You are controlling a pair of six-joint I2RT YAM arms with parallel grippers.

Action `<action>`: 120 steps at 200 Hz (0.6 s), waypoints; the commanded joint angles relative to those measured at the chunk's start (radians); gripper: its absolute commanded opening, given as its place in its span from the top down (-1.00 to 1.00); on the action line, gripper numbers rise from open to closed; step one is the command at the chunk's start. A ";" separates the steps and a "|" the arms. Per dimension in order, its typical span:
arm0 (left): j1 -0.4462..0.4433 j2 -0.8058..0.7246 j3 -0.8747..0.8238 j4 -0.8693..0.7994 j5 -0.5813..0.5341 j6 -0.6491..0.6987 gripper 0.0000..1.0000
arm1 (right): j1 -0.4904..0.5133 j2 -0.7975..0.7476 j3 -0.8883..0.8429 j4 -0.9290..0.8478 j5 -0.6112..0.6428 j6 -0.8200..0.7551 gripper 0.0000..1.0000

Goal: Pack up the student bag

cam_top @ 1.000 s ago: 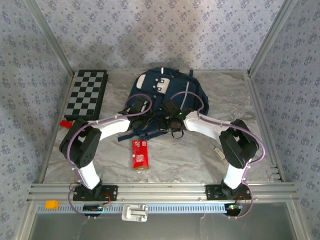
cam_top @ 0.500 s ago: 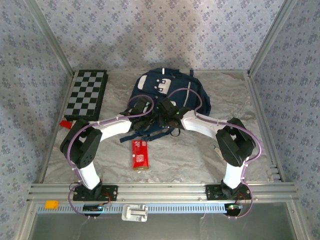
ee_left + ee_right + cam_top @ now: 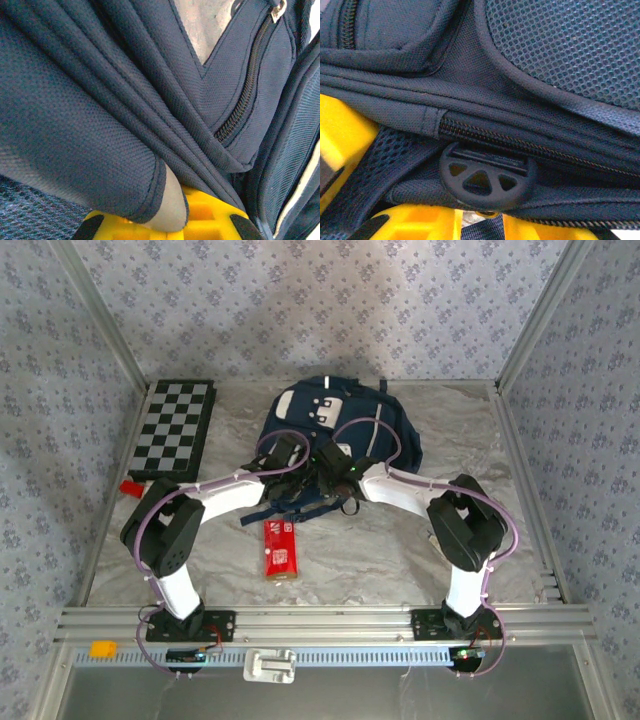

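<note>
Lying near-to-far: student bag (image 3: pixel 300 420), straps (image 3: pixel 300 506) nearest.

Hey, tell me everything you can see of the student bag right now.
The student bag is a large navy woven-fabric backpack with white patches, a mesh panel, zippers and dark straps carrying a black plastic ring. It lies at the back middle of the table, straps toward the arms. The left gripper is shut on a fold of it; the right gripper sits at a strap.
</note>
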 commanded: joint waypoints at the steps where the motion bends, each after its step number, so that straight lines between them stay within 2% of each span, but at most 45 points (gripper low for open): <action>1: -0.028 -0.082 0.055 0.043 0.040 0.009 1.00 | -0.007 0.031 0.030 0.034 0.086 -0.012 0.42; 16: -0.026 -0.087 0.049 0.039 0.031 0.016 1.00 | -0.005 0.016 0.023 0.028 0.127 0.011 0.57; 57: -0.002 -0.097 0.044 0.007 0.012 0.041 1.00 | -0.007 -0.076 -0.076 -0.004 0.133 0.034 0.63; 89: 0.018 -0.125 0.001 0.010 0.000 0.059 1.00 | -0.016 -0.158 -0.178 0.036 0.040 -0.022 0.67; 120: 0.019 -0.123 -0.004 0.017 0.013 0.060 1.00 | -0.019 -0.131 -0.168 0.051 -0.019 -0.068 0.66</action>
